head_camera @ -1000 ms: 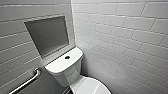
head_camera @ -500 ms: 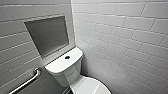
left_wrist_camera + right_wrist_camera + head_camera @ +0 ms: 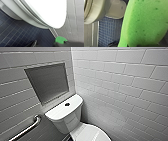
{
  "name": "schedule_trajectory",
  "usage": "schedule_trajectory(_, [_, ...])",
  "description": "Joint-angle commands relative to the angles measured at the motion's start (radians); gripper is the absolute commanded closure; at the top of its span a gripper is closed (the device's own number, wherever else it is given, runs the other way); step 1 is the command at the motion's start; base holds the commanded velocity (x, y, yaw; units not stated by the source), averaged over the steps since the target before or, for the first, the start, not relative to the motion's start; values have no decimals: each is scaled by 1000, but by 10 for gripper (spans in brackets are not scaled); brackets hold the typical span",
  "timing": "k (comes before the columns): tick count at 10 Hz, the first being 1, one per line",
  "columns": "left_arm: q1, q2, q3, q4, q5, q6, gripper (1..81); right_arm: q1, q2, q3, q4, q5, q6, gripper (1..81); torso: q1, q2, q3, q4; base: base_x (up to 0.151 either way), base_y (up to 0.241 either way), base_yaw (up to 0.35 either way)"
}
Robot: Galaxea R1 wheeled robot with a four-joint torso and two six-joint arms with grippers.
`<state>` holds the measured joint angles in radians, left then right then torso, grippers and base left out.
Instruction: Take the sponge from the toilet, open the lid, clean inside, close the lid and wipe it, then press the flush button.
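One sponge, one gripper on it: the right gripper (image 3: 68, 44) has the green sponge (image 3: 146, 22) pinched at one end. The pad sticks out of the dark jaws so close to the right wrist camera that it looms huge. Can't make out the fingers themselves, they're buried behind the foam, so no idea how narrow the grip is. From the left wrist camera the same sponge shows as a little green nub, off the toilet (image 3: 63, 114). It's hanging over the dark blue tiled floor (image 3: 15, 32) just past the front of the bowl, near the pale wall tiles (image 3: 77, 18). Left gripper (image 3: 32, 44) is only a dark sliver, can't tell if it's open or not. Lid (image 3: 88, 133) is down flat on the bowl. Round flush button (image 3: 67, 104) sits in the middle of the tank top, and a metal grab bar (image 3: 26, 130) runs along the wall beside the tank.
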<state>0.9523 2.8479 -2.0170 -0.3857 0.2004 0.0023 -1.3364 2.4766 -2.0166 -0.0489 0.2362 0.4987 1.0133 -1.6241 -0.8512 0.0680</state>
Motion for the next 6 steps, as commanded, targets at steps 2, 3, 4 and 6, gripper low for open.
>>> schedule_trajectory(2, [-122,119,-123,-24,57,8,10,35,-14,-10,-19,-41,0,811,0,0,0,0,0,0,0])
schedule_trajectory(3, [-132,133,-132,-25,57,7,10,35,-12,-7,-19,-41,0,811,0,0,0,0,0,0,0])
schedule_trajectory(4, [-138,139,-134,-28,56,1,10,35,-11,-10,-19,-41,0,811,0,0,0,0,0,0,0])
schedule_trajectory(6, [-157,144,-132,-65,56,-1,10,35,-6,-17,-19,-41,4,811,0,0,0,0,0,0,0])
